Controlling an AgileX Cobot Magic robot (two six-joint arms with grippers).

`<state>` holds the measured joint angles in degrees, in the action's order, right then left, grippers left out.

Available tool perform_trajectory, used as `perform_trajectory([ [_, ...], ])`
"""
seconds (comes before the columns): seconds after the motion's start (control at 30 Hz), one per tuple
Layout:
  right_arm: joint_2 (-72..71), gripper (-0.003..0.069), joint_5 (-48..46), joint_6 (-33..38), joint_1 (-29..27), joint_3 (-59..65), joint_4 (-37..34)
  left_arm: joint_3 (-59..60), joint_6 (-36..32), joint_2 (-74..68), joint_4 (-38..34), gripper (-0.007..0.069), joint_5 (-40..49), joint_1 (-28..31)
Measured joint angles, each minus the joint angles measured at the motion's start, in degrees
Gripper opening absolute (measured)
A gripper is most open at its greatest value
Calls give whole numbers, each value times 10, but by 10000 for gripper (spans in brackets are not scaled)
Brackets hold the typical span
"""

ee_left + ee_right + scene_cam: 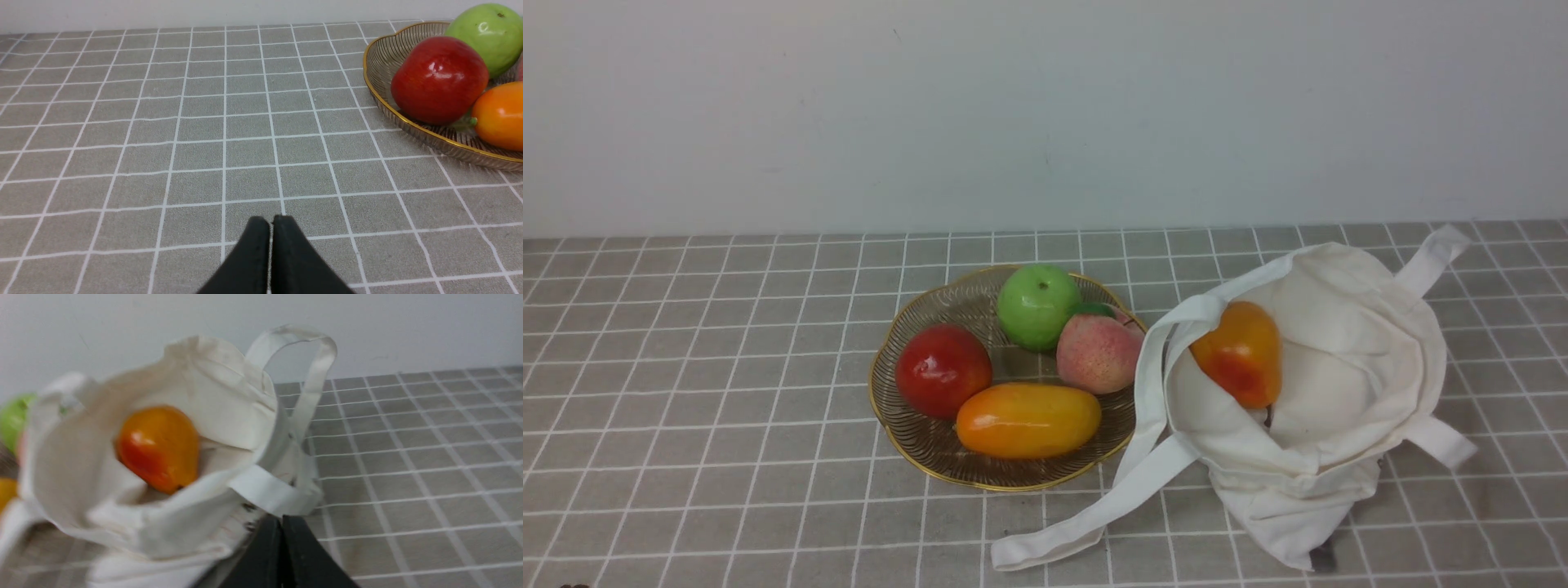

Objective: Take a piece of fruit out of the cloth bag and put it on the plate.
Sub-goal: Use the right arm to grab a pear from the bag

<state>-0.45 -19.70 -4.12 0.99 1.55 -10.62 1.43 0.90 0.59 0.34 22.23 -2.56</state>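
Note:
The piece of fruit (1240, 353), orange-yellow with a red blush, lies inside the open mouth of the cream cloth bag (1347, 359) at the right of the table. It also shows in the right wrist view (159, 447), inside the bag (212, 388). The gold wire plate (931, 445) stands left of the bag and touches it. My right gripper (281, 517) is shut and empty, its tips just by the bag's near strap. My left gripper (271, 218) is shut and empty over bare table, left of the plate (384, 102). Neither gripper shows in the front view.
The plate holds a red apple (943, 369), a green apple (1038, 305), a peach (1098, 353) and a long oval orange fruit (1027, 420). One bag strap (1094, 506) trails across the table in front of the plate. A wall stands behind the table.

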Motion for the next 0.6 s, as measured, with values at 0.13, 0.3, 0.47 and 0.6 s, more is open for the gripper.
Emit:
perform_trajectory([
  [0.13,0,-14,12,-107,0,1,-175,0,0,0,0,-8,0,0],
  [0.3,0,-14,21,-141,0,1,-268,0,0,0,0,-8,0,0],
  [0.47,0,-14,3,-110,0,-4,-278,0,0,0,0,-8,0,0],
  [0.6,1,-14,-43,-33,0,-74,-255,0,0,0,0,-8,0,0],
])
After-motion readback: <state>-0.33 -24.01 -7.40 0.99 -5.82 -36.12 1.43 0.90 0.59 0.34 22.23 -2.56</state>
